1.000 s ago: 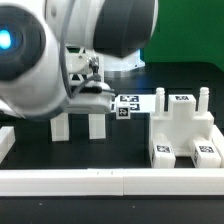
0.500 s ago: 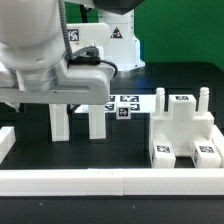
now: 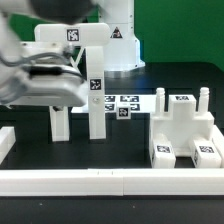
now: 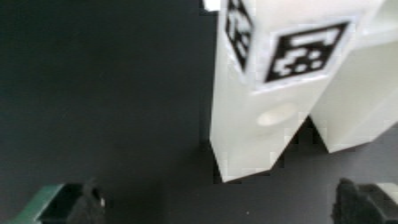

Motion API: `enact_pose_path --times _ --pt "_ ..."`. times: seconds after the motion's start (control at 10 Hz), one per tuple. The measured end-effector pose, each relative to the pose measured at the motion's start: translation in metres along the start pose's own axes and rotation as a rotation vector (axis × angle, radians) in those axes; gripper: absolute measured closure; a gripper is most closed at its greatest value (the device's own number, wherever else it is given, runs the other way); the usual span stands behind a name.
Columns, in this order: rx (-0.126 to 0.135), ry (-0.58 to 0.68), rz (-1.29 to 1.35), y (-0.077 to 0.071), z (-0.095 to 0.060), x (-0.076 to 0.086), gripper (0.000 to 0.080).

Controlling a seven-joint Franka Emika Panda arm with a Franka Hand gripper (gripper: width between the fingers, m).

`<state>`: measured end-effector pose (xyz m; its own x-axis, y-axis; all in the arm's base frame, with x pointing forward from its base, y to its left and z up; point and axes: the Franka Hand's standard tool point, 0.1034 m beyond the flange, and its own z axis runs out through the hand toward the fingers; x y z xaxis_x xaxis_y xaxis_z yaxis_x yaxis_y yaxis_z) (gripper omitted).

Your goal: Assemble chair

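Observation:
A boxy white chair piece [image 3: 183, 128] with tags stands on the black table at the exterior view's right. At the left stand two upright white legs [image 3: 97, 108], one of them tagged, under a white tagged panel [image 3: 72, 36]. My arm [image 3: 40, 88] is a blurred mass in front of them, and its fingers do not show there. In the wrist view my gripper [image 4: 217, 205] is open, and its dark fingertips [image 4: 71, 205] stand far apart with only black table between them. A tagged white leg [image 4: 267, 100] and a second white piece [image 4: 365, 95] lie just beyond the fingertips, untouched.
The marker board [image 3: 128, 103] lies flat behind the legs. A long white rail [image 3: 110, 181] borders the front, and another white block [image 3: 5, 140] stands at the left edge. The robot's base [image 3: 120, 40] stands at the back.
My arm has swung toward the exterior view's left and uncovered the tagged leg and the panel above it. The jaws stay wide open. The parts have not moved.

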<state>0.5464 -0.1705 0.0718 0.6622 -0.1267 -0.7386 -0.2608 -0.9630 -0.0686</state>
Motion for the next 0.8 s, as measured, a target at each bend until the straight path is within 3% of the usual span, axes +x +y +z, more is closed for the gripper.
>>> enact_pose_path --times 0.2,0.3,0.4,0.5,0.7,0.8 --pt "0.121 0.004 0.012 0.006 0.002 0.0 0.0151" --pt "0.152 0.001 0.029 0.012 0.002 -0.001 0.0151" --pt "0.255 -0.082 0.112 0.012 0.007 -0.012 0.0151" --pt "0.337 -0.119 0.164 0.021 0.01 -0.01 0.0151" --pt "0.437 -0.178 0.251 0.022 0.015 -0.022 0.0151" --pt "0.516 -0.203 0.283 0.023 0.018 -0.02 0.0151"
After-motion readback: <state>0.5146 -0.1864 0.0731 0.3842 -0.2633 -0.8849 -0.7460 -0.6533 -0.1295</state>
